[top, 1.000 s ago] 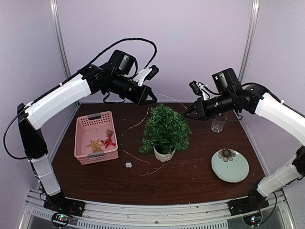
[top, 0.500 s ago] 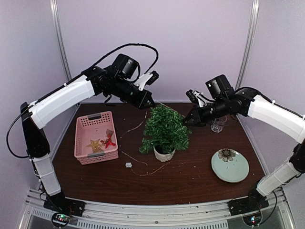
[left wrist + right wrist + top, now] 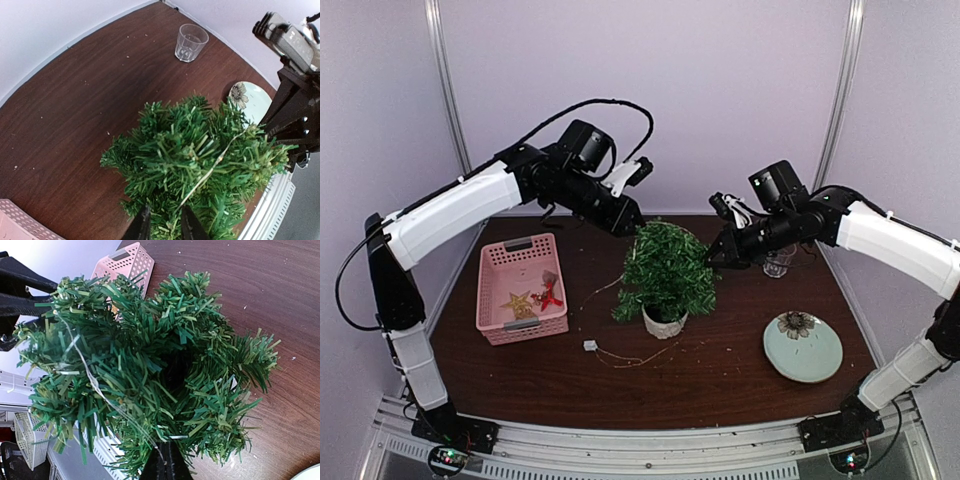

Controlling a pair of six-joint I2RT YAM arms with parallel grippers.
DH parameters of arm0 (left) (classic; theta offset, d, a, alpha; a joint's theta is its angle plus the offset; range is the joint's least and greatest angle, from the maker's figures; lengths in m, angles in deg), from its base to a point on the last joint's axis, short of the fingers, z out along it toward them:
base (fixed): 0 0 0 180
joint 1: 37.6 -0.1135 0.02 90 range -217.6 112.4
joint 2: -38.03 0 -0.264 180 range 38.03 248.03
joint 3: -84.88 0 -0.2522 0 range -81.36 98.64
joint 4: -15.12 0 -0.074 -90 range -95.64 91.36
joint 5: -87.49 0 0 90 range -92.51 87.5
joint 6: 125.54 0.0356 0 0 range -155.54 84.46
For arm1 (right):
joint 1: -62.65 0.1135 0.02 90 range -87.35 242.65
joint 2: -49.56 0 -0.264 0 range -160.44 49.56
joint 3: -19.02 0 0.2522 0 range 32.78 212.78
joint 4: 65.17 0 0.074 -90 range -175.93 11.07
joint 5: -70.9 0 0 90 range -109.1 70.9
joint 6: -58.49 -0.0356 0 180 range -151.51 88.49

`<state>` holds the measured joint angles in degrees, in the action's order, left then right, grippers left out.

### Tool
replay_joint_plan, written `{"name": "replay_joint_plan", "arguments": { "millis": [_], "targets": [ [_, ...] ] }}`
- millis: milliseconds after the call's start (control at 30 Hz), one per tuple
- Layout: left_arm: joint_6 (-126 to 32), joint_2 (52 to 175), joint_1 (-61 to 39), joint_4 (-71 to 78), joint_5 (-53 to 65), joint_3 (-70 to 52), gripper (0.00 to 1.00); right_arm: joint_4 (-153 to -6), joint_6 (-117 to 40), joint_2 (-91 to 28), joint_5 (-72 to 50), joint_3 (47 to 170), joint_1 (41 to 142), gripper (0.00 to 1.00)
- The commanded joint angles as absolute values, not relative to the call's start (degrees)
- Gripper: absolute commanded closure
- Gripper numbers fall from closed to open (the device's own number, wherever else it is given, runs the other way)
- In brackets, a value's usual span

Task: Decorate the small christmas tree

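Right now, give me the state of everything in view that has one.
Small dark-green artificial tree in white pot: upright, wire across its top.
Thin light wire: draped over tree.
Pink plastic basket: upright, ornaments inside.
Clear glass cup: upright, empty.
Pale green plate: flat.
Left gripper: open around wire.
Right gripper: shut on wire.

Your brown table point(image 3: 720, 390), as it stands.
You have a pink basket point(image 3: 481, 290) left, small christmas tree point(image 3: 665, 270) centre, glass point(image 3: 778, 263) and green plate point(image 3: 823, 366) right, thin wire point(image 3: 620, 359) in front.
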<state>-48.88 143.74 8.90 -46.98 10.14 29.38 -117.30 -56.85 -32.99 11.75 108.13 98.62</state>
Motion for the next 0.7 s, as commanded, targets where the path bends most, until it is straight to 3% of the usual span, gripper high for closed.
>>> {"name": "replay_joint_plan", "arguments": {
  "millis": [0, 233, 533, 567, 667],
  "targets": [
    [-48.1, 139.8, 8.2, -47.0, 10.6, 26.5, 0.79, -116.6, -57.1, -33.1, 11.8, 108.3, 98.3, 1.00],
    [-48.8, 137.6, 7.1, -43.6, 13.9, 23.6, 1.00, -116.0, -57.7, -31.8, 11.1, 108.5, 98.3, 1.00],
    [-50.7, 137.7, 5.2, -39.6, 19.4, 23.4, 1.00, -115.1, -58.6, -31.0, 10.3, 110.3, 98.1, 1.00],
    [-50.7, 137.5, 4.8, -39.7, 20.9, 23.0, 0.99, -115.2, -58.5, -31.0, 10.3, 110.5, 98.0, 1.00],
    [-50.3, 135.4, 3.9, -38.8, 24.0, 20.0, 0.78, -115.5, -58.4, -31.0, 10.3, 110.4, 97.8, 1.00]
  ]
}}
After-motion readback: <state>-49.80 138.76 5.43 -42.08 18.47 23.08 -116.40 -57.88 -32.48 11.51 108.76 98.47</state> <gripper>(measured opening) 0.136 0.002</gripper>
